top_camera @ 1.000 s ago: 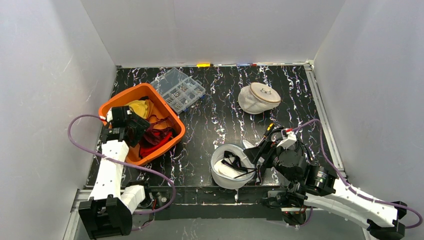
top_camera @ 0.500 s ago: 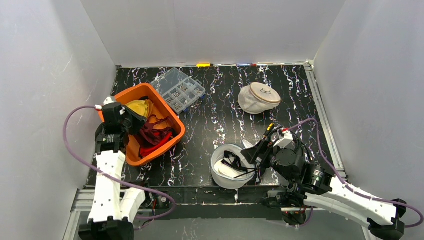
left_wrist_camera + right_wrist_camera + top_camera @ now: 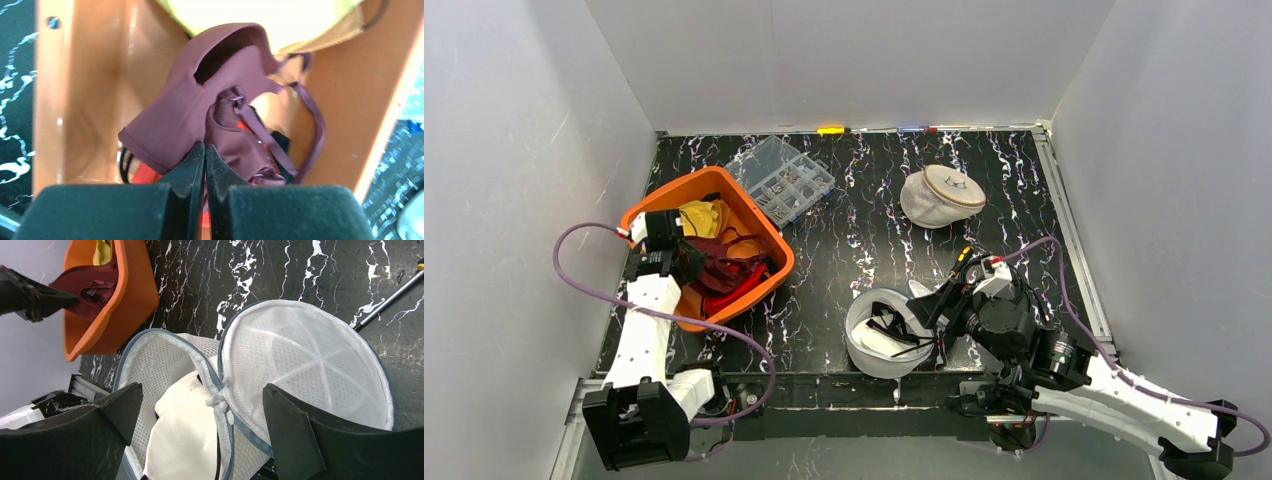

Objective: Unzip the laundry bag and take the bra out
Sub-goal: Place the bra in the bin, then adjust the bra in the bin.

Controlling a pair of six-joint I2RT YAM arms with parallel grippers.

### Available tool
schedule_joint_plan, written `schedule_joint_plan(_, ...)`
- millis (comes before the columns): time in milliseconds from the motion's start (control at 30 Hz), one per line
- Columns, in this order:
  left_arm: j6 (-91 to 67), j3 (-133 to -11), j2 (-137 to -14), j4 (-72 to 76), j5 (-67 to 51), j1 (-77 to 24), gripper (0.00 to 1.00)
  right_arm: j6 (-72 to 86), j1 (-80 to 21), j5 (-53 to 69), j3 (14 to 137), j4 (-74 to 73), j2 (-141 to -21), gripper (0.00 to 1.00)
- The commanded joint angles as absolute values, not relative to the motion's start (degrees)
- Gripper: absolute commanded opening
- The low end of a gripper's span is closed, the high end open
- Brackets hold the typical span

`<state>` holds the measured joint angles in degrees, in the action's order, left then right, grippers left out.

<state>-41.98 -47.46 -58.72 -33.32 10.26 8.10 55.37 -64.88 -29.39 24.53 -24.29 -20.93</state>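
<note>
The round white mesh laundry bag sits at the near edge of the dark marbled surface, already unzipped. Its lid is folded back to the right, and the zipper pull lies at the hinge between the two halves. A white bra lies bunched inside the open half, so the unzipping looks done and the step in hand is taking the bra out. The right gripper hangs just above the opening with its jaws spread wide and nothing between them. Well apart at the left, the left gripper reaches into the orange bin with its jaws pressed together. Its tips touch a maroon bra that lies there below a yellow garment. Whether a fold of the maroon bra is caught between the jaws cannot be told. A second mesh bag, closed, and a clear compartment box stand farther back, untouched. The next move probably falls to the right arm. It would lower into the open half, close on a thick fold of the white cup rather than the mesh wall or the zipper edge, and lift straight up so the straps do not drag the light bag along.
</note>
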Motion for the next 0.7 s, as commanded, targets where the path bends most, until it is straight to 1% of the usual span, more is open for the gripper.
schedule_joint_plan(0, -43.4, -44.6, -58.2, -36.4, 17.5, 10.4, 0.00, 55.6, -64.9, -29.7, 25.8, -25.4, -18.7, 0.97)
schedule_joint_plan(133, -44.8, -44.2, -61.0, -35.9, 17.3, 11.2, 0.01, 54.7, -64.9, -30.0, 27.6, -28.0, -16.9, 0.98)
schedule_joint_plan(267, -46.2, -42.6, -64.4, -34.6, 13.3, 12.5, 0.02, 53.2, -64.9, -30.3, 29.8, -30.2, -15.7, 0.99)
schedule_joint_plan(333, -46.1, -42.4, -63.1, -34.0, 11.6, 12.5, 0.03, 52.5, -64.9, -30.0, 30.5, -31.2, -15.3, 0.99)
schedule_joint_plan(433, -45.1, -44.0, -59.1, -34.0, 7.8, 12.5, 0.05, 51.1, -64.9, -29.2, 31.4, -31.5, -15.7, 0.99)
schedule_joint_plan(500, -44.0, -46.8, -55.5, -35.1, 4.6, 12.5, 0.11, 49.5, -64.9, -28.7, 32.4, -31.3, -16.6, 0.99)
schedule_joint_plan(600, -42.9, -51.8, -50.3, -36.0, -2.3, 11.9, 0.26, 46.6, -64.9, -28.4, 34.5, -31.2, -19.4, 0.99)
schedule_joint_plan(667, -42.6, -55.1, -48.4, -36.9, -5.0, 8.0, 0.36, 44.6, -64.9, -27.7, 36.3, -30.7, -21.7, 0.99)
